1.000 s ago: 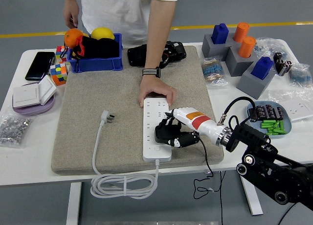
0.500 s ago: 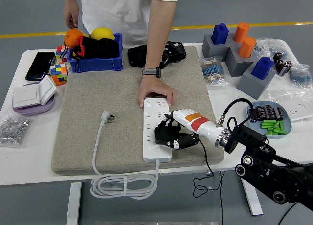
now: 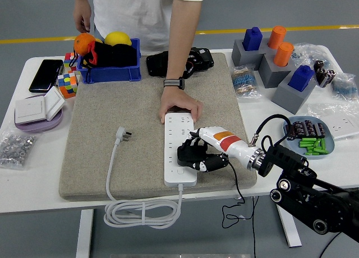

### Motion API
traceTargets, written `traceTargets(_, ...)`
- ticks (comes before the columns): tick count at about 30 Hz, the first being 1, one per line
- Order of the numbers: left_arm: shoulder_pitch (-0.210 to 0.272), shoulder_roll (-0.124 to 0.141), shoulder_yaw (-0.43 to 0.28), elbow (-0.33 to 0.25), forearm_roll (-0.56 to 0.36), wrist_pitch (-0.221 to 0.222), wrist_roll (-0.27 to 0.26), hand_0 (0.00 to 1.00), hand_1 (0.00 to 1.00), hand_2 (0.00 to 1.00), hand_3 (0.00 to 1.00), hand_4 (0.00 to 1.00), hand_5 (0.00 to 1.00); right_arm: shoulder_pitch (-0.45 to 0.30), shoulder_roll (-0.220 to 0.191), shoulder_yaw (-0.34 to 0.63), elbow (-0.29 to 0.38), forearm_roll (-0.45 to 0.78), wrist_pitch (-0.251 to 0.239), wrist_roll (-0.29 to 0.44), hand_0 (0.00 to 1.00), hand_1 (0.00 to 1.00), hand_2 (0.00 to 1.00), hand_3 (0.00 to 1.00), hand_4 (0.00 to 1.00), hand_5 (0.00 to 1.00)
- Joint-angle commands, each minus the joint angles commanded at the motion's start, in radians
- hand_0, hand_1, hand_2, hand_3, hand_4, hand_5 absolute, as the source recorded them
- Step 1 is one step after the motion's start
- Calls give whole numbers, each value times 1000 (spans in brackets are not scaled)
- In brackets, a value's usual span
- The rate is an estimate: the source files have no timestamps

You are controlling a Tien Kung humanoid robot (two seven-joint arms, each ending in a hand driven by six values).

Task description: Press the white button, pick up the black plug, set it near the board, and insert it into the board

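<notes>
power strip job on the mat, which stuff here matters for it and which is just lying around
In the job:
white power strip
black plug, held in the right hand
person's hand steadying the strip's far end

Lying about:
blue bin
puzzle cubes
phone
wall switches
green pieces in a dish

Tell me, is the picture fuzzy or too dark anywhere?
Head view: sharp and evenly lit, shadows soft. The robot hand casts only a faint shadow on the white power strip; its dark fingers blend with the black plug, so the plug's outline is hard to make out. The plastic bags show slight glare.
</notes>
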Motion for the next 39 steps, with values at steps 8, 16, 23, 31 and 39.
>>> traceTargets(8, 1, 1, -3, 0, 4, -1, 1, 474, 498, 499, 585, 565, 268, 0, 0, 2, -2, 18, 11, 2, 529, 530, 556, 605, 806, 2)
traceTargets(16, 3, 0, -2, 0, 3, -2, 2, 474, 498, 499, 585, 565, 268, -2, 4, 12, 2, 22, 18, 6, 573, 579, 586, 632, 883, 34)
traceTargets(23, 4, -1, -2, 0, 4, -3, 2, 474, 498, 499, 585, 566, 269, -4, 2, 34, 16, 20, 32, 5, 575, 592, 590, 635, 904, 59)
traceTargets(31, 4, -1, -4, 0, 6, -3, 2, 474, 498, 499, 585, 566, 267, 0, -2, 65, 28, 27, 50, 1, 581, 596, 591, 634, 908, 64)
traceTargets(39, 3, -1, -3, 0, 3, -3, 2, 474, 498, 499, 585, 566, 267, -7, -3, 99, 64, 26, 63, -3, 582, 599, 594, 634, 911, 65)
